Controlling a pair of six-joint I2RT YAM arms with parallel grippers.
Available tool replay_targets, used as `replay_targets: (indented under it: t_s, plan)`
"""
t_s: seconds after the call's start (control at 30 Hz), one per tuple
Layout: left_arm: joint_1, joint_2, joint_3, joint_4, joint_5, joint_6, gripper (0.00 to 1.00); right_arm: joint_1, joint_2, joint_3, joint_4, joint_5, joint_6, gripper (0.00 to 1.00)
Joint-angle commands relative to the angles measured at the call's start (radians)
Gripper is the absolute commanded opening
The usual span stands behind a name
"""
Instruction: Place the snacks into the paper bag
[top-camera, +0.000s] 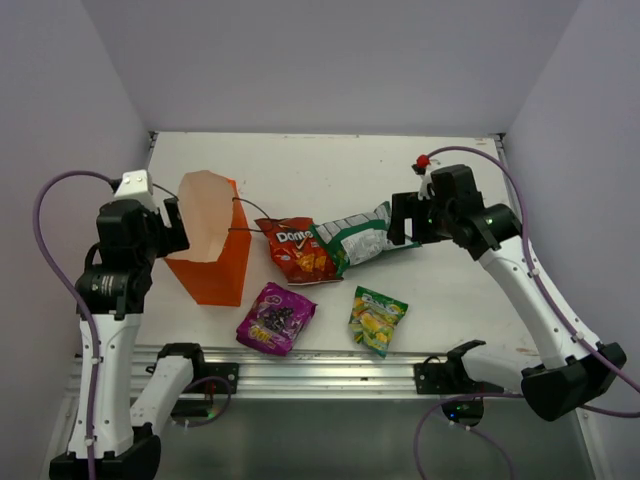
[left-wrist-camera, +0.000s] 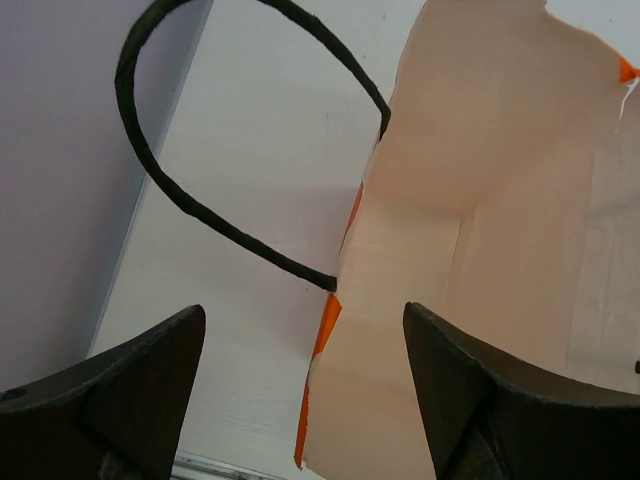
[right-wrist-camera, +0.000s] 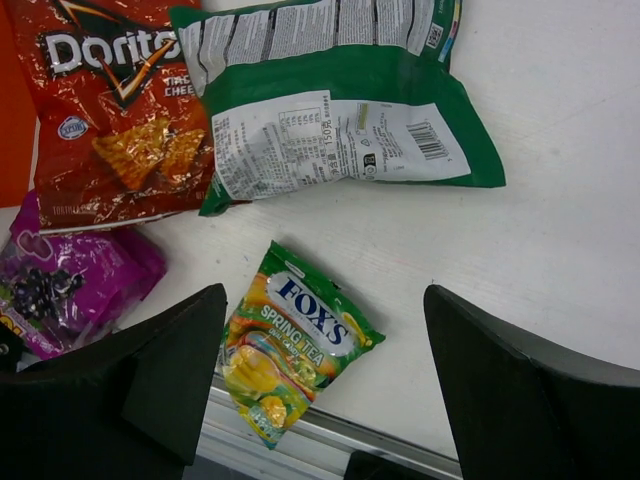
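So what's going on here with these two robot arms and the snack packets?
The arms are meant to pack snacks into the orange paper bag, but none is inside yet. The left arm is at the bag's left rim, jaws open on either side of its wall. The right arm hangs over the green-and-white chip bag, jaws open and empty. That bag, the red Doritos bag, the purple packet and the yellow-green packet all lie on the table.
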Motion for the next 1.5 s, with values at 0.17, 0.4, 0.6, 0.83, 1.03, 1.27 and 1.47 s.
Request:
replay_targets:
  t_s: [0.17, 0.4, 0.6, 0.83, 1.03, 1.27, 1.47]
  plan:
    - [-0.005, -0.018, -0.112, 0.107, 0.012, 0.031, 0.70, 0.012, 0.003, -0.002, 0.024, -0.029, -0.015, 0.89]
    - [-0.005, -0.026, -0.147, 0.150, 0.023, 0.037, 0.32, 0.055, 0.032, -0.084, 0.102, -0.034, -0.028, 0.88]
    - [-0.005, -0.027, -0.152, 0.158, 0.041, 0.037, 0.09, 0.063, 0.089, -0.148, 0.223, -0.023, -0.047, 0.90]
    - [-0.005, -0.039, -0.163, 0.153, 0.066, 0.031, 0.00, 0.063, 0.192, -0.163, 0.368, 0.019, -0.064, 0.90]
    - [-0.005, -0.042, -0.164, 0.153, 0.084, 0.032, 0.00, 0.063, 0.304, -0.206, 0.493, 0.033, -0.097, 0.90]
    - [-0.005, -0.047, -0.160, 0.150, 0.087, 0.032, 0.00, 0.064, 0.345, -0.271, 0.546, 0.018, -0.101, 0.58]
    - [-0.005, -0.046, -0.170, 0.162, 0.112, 0.037, 0.00, 0.063, 0.336, -0.291, 0.555, 0.016, -0.106, 0.01]
